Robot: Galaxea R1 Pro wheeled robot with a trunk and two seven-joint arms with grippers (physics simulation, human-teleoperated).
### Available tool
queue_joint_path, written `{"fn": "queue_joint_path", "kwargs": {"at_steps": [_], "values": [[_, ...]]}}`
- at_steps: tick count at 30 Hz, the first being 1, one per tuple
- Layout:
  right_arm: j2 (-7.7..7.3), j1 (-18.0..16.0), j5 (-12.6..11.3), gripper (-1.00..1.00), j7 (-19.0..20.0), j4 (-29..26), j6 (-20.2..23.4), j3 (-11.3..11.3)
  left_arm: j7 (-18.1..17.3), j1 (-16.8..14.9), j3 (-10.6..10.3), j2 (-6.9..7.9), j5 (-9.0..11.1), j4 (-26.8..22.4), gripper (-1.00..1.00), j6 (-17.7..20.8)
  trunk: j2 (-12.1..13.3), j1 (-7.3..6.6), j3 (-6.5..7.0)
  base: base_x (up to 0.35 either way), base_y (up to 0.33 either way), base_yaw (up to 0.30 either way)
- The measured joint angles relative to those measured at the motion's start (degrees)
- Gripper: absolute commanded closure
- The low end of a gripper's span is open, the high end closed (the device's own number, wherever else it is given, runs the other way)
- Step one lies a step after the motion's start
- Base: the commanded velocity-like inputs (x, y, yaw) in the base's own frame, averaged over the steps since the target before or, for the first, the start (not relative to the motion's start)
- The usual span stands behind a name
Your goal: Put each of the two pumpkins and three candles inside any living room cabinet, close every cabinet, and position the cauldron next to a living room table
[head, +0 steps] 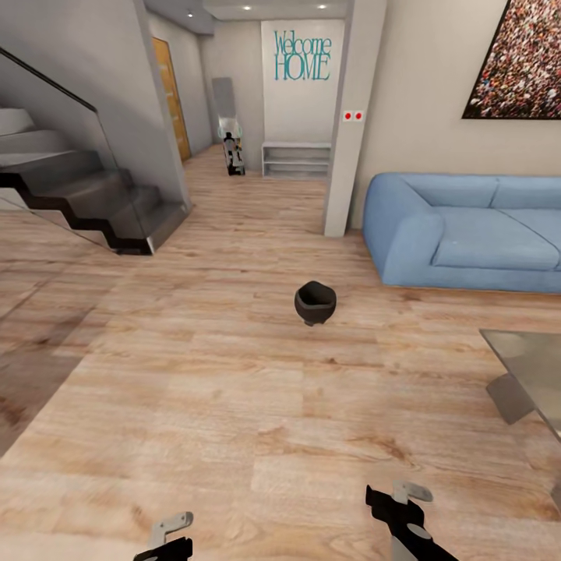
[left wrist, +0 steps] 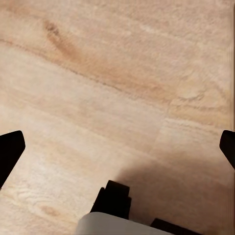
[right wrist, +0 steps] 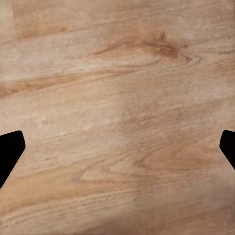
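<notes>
The cauldron (head: 315,302) sits alone on the wooden floor (head: 195,389) at twelve o'clock, well apart from the desk (head: 530,366) at three o'clock. Both the left pincer (left wrist: 117,147) and right pincer (right wrist: 117,147) hang spread and empty. Fetching the cauldron seems in hand: next, drive closer and reach down.

Squat black cauldron (head: 315,302) upright on wood floor, grey table (head: 530,366) corner well apart

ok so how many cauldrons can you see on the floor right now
1. The cauldron stands upright on the wood floor, out in the open, between the staircase and the blue sofa, apart from the table.
</notes>
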Motion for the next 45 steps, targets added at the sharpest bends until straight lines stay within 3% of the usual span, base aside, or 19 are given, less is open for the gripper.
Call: {"fn": "queue_joint_path", "kwargs": {"at_steps": [18, 25, 45], "values": [[0.07, -0.07, -0.08, -1.0, 0.0, 0.23, -0.01, 0.0, 0.0, -0.02, 0.0, 0.0, 0.0, 0.02, -1.0, 0.0, 0.0, 0.0, 0.0, 0.308, 0.0, 0.0], [0.07, -0.06, -0.08, -1.0, 0.0, 0.23, -0.03, 0.0, -0.02, 0.01, -0.01, -1.2, -0.12, -0.07, -1.0, 0.0, 0.0, 0.0, 0.0, 0.304, 0.0, 0.0], [0.09, -0.07, -0.09, -1.0, 0.0, 0.32, -0.1, 0.0, -0.01, -0.03, -0.07, -1.3, 0.01, -0.08, -1.0, 0.0, 0.0, 0.0, 0.0, 0.297, 0.0, 0.0]]}}
